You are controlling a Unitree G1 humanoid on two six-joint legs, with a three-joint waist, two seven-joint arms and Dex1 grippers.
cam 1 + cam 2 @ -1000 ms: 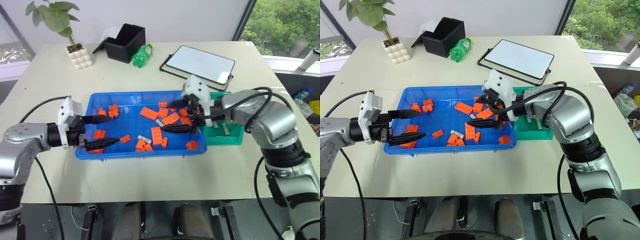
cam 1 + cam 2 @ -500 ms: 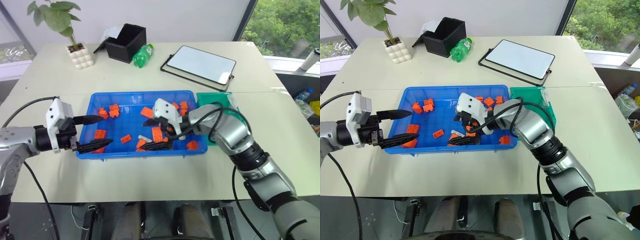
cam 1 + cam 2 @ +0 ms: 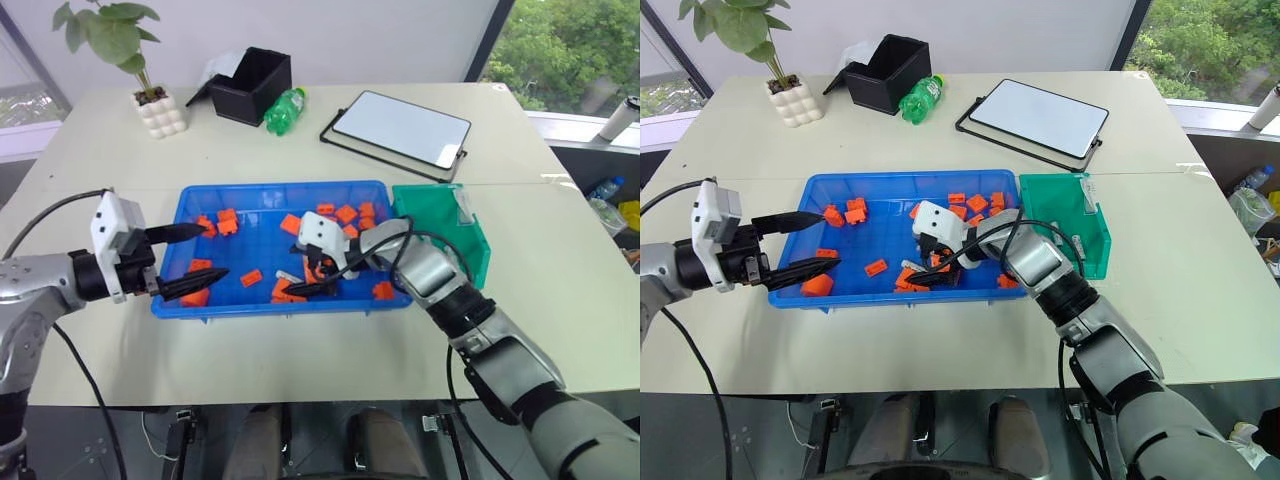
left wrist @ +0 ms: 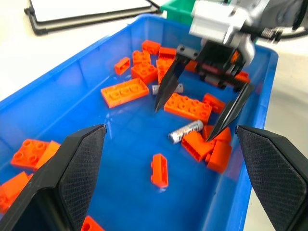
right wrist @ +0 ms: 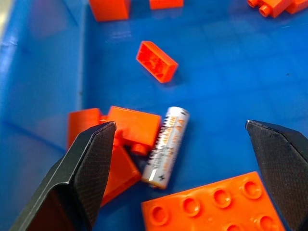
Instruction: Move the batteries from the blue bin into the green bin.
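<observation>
The blue bin (image 3: 262,191) lies mid-table and holds several orange blocks (image 3: 292,223). One silver battery (image 5: 166,147) lies flat on its floor against an orange block, also visible as the battery (image 4: 186,131) from the left wrist. My right gripper (image 3: 298,277) is open and low inside the blue bin, one finger on each side of that battery without touching it. My left gripper (image 3: 215,250) is open over the bin's left end, with nothing between its fingers. The green bin (image 3: 445,212) stands against the blue bin's right side, partly behind my right arm.
At the back of the table stand a black open box (image 3: 255,85), a green bottle (image 3: 285,108), a white tablet in a black frame (image 3: 400,128) and a potted plant (image 3: 158,110). Bare tabletop lies in front of the bins.
My right gripper has swung from the green bin's side leftward and down into the middle of the blue bin, staying open. The left gripper has stayed about where it was.
</observation>
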